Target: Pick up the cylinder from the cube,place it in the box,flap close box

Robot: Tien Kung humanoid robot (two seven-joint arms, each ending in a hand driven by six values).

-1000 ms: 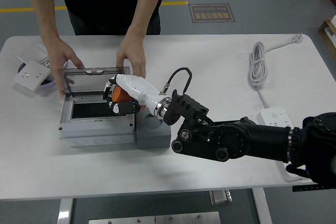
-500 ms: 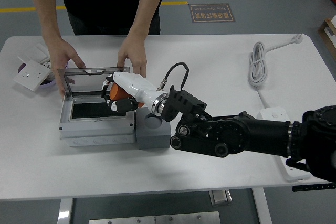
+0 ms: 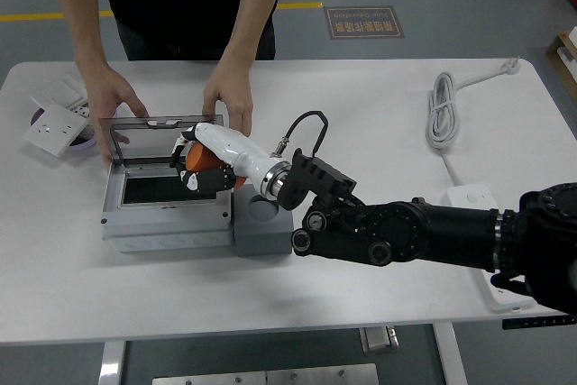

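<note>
Robot hand [image 3: 200, 161]: right one, clenched round the orange cylinder [image 3: 200, 159], held over the box [image 3: 167, 196] opening near its right wall.
Cube [image 3: 262, 225]: grey, touching the box's right side, top bare.
Lid [image 3: 162, 132]: propped up at the rear by a person's hands [image 3: 230, 96].
Advice: lower inside the walls before releasing; withdraw clear of the lid.
Left arm: not visible.

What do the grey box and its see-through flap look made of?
Grey box: probably matt moulded plastic, since its walls look dull and even, though painted metal is possible. Flap, held upright by the person's hands: clear smoky plastic, as the table shows through it.
</note>
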